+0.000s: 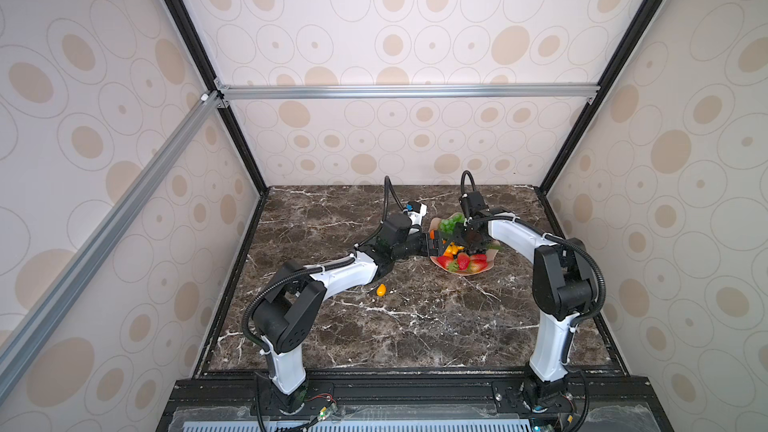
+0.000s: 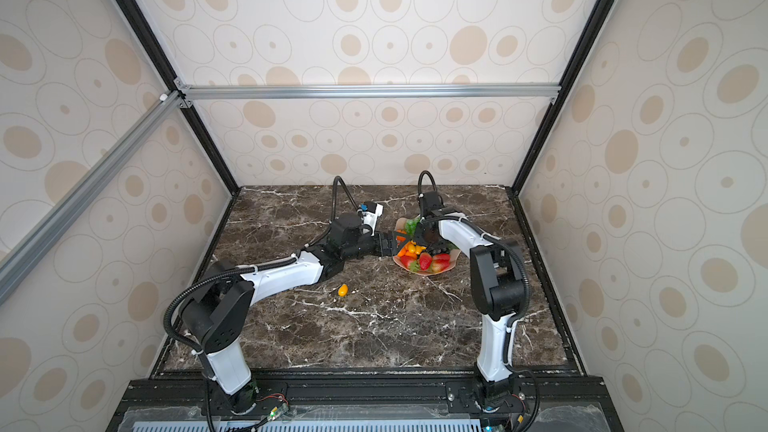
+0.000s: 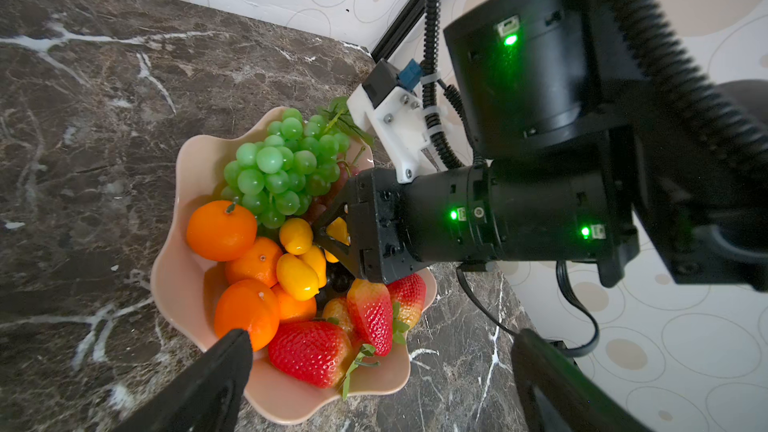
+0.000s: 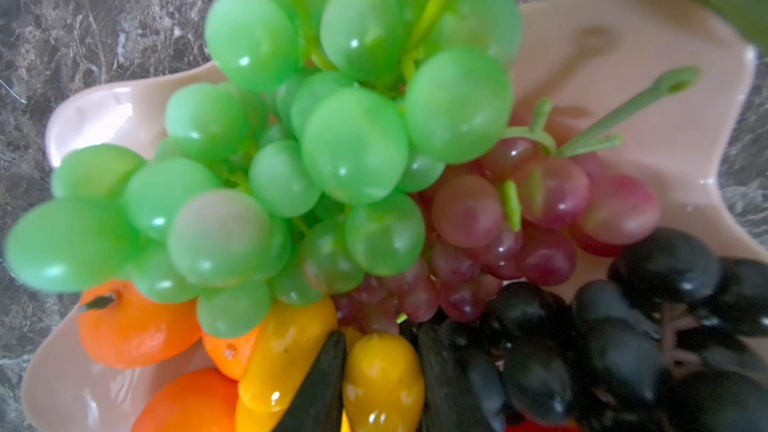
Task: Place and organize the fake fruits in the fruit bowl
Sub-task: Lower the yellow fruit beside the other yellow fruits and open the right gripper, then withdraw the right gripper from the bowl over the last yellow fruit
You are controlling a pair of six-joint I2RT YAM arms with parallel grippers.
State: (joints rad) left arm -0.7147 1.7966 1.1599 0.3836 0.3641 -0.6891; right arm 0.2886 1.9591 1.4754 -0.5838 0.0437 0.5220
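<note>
With the fruit bowl (image 3: 183, 284) at 2 o'clock of counter (image 1: 415, 326) centre, the right claw (image 4: 380, 338) grips a kumquat (image 4: 382, 384) inside it, the left claw (image 3: 380, 340) stands wide open at its 9 o'clock rim.

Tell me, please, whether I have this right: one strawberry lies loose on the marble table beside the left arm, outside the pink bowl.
Not quite: the loose fruit is a yellow-orange kumquat, not a strawberry. Both top views show it on the marble table beside the left arm, outside the pink bowl; the strawberries lie in the bowl.
</note>
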